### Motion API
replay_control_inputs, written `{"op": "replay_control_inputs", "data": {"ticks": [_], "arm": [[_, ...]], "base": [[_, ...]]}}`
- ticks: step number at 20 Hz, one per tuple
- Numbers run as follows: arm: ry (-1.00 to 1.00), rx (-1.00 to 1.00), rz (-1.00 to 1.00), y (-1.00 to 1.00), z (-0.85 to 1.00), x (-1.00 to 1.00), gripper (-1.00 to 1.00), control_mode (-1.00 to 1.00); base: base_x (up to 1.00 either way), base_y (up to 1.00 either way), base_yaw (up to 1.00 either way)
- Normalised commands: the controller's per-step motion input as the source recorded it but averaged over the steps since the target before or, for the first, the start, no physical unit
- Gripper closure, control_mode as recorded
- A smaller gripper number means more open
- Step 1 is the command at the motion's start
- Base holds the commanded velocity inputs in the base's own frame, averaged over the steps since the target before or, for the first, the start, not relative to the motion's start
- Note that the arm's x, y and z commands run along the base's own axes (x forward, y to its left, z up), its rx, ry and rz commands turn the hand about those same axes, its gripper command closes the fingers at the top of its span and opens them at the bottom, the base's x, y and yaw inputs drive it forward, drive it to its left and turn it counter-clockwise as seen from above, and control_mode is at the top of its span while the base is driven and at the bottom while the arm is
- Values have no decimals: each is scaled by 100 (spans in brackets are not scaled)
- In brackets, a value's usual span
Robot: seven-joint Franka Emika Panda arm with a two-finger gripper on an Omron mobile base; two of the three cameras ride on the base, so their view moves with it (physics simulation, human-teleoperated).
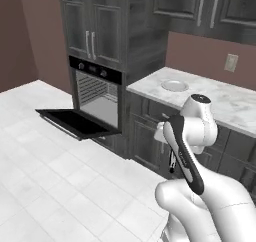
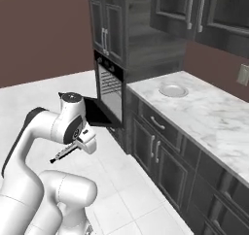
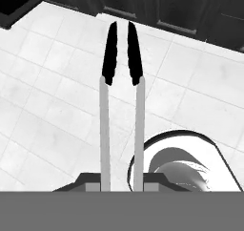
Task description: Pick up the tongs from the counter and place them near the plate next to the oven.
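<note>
In the right base view the gripper [image 2: 80, 142] sat at the far left, tucked low beside the arm and above the white tiled floor [image 2: 121, 180], with the tongs [image 2: 65, 152] clamped between its fingers and slanting down to the left, dark tips lowest. The hand view looked along them: the two silvery arms ran nearly parallel away from the fingers, ending in dark tips held slightly apart over the floor tiles, well off the counter. Further right stood the oven [image 2: 109, 91], its glass door dropped open and wire racks showing inside. Just beside the oven began the counter [image 2: 209, 122], its marble top running away to the right over dark cabinets [image 2: 160, 156]. The plate [image 2: 173, 90] rested on the counter's near-oven end, well apart from the tongs. In the left base view the tongs [image 1: 172, 162] hung below the folded arm in front of the cabinet fronts, the plate [image 1: 174, 85] above them on the counter.
</note>
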Motion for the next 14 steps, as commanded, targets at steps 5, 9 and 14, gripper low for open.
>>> {"op": "replay_control_inputs", "data": {"ticks": [5,9,14], "arm": [[0,0,0,0,0,0,100,100],[0,0,0,0,0,0,100,100],[0,0,0,0,0,0,100,100]], "base": [[76,-22,-10],[91,-27,0],[94,-28,3]]}}
